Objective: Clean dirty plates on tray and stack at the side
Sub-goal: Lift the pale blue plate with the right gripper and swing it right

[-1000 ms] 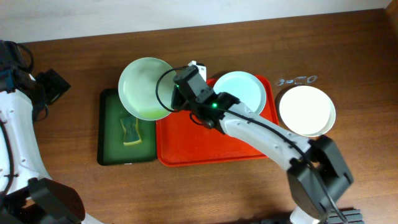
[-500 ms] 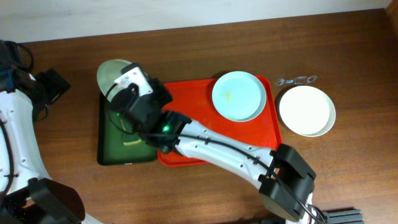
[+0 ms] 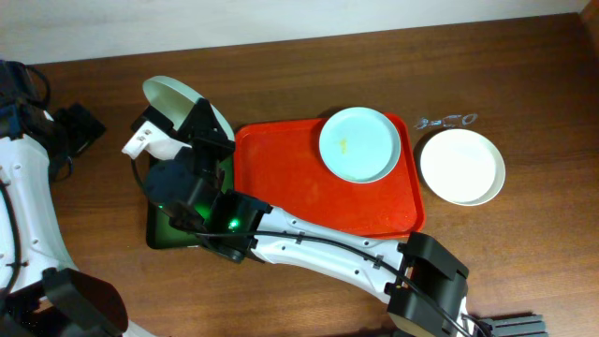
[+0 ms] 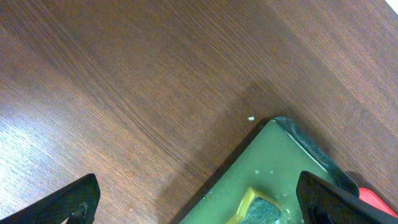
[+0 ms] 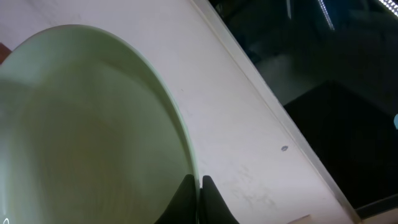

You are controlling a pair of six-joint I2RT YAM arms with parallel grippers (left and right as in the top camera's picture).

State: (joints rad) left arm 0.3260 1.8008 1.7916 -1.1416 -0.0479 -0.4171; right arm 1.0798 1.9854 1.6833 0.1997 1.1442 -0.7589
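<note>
My right gripper [image 5: 199, 193] is shut on the rim of a pale mint plate [image 5: 87, 130]. In the overhead view it holds this plate [image 3: 168, 95] tilted steeply on edge above the far end of the green tray, with the gripper [image 3: 192, 126] just below the rim. A second mint plate [image 3: 360, 143] with a small yellow smear lies in the far right corner of the red tray [image 3: 309, 192]. A white plate [image 3: 461, 167] sits on the table right of the red tray. My left gripper [image 4: 199, 208] is open and empty over the table by the green tray's corner.
The dark green tray [image 4: 283, 158] lies left of the red tray, mostly hidden under my right arm in the overhead view [image 3: 154, 229]. A yellow sponge with a dark pad [image 4: 261, 208] lies in it. Small metal pieces [image 3: 447, 120] lie behind the white plate.
My right arm has swung left with the mint plate, from the red tray's left edge to above the green tray, tipping the plate from flat to nearly on edge. The left arm has not moved.
</note>
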